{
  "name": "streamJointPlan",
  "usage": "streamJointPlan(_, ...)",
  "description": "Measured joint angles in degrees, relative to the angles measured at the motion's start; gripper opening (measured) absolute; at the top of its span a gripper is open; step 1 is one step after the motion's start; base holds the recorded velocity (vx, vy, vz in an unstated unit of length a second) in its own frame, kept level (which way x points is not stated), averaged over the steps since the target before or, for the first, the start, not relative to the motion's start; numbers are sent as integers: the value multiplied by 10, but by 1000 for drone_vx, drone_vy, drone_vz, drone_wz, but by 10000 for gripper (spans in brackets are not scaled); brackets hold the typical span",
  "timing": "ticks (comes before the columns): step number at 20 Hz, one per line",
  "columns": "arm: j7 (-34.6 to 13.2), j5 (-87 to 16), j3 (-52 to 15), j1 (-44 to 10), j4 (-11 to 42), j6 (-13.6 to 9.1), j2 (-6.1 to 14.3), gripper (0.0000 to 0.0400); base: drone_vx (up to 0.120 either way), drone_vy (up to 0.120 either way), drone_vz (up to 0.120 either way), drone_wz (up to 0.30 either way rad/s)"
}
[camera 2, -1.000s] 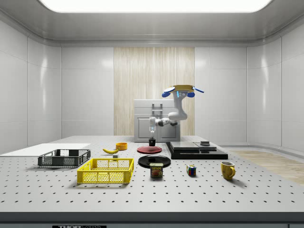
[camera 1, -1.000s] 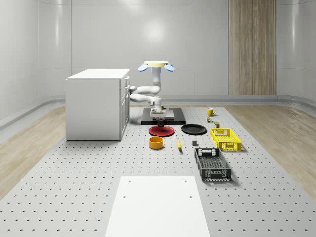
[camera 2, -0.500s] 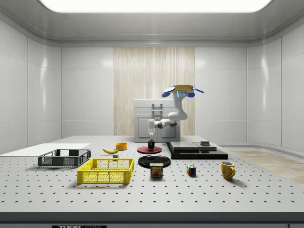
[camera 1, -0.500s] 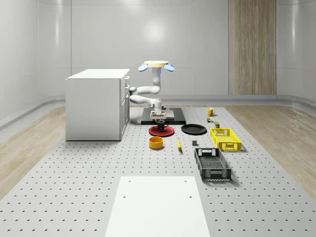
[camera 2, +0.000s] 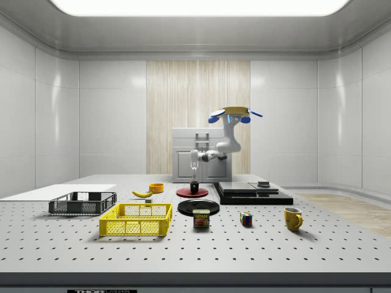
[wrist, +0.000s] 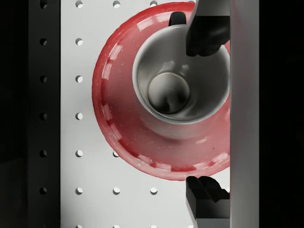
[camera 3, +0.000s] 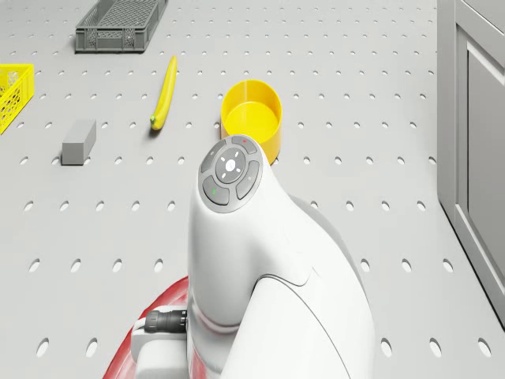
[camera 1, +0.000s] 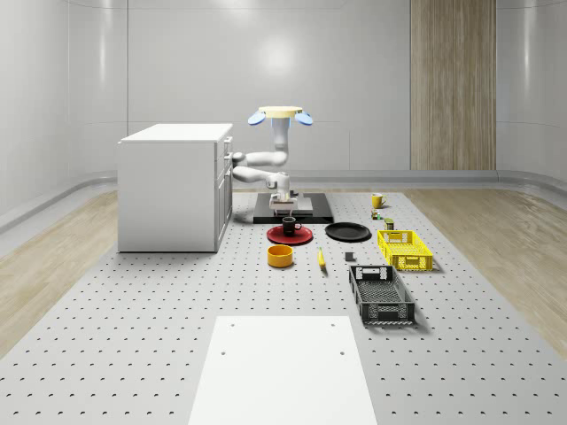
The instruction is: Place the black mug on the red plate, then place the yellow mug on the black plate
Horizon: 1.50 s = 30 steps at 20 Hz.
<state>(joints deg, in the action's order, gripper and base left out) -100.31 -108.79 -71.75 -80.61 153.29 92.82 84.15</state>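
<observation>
Black mug sits on red plate; pincer above, spread wide, empty

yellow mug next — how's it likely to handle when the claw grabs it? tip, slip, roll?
The yellow mug stands upright on the table by itself; it looks rigid and probably won't flex. Its glossy surface hints at a slippery grip. It looks squat, so tipping seems unlikely, though the handle on one side may swing it if pinched off-centre. On its side it would probably roll.
</observation>
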Motion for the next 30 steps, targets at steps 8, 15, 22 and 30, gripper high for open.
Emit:
streamJointPlan(8,-2,13,-12,-1,3,-1,6,397,-115,120,15,0)
streamJointPlan(15,-3,17,-14,-2,3,2,10,400,-120,120,0,0)
streamJointPlan(22,-4,19,-15,-4,3,6,14,400,-120,120,0,0)
streamJointPlan(30,-5,21,-15,-5,3,10,19,400,-120,120,0,0)
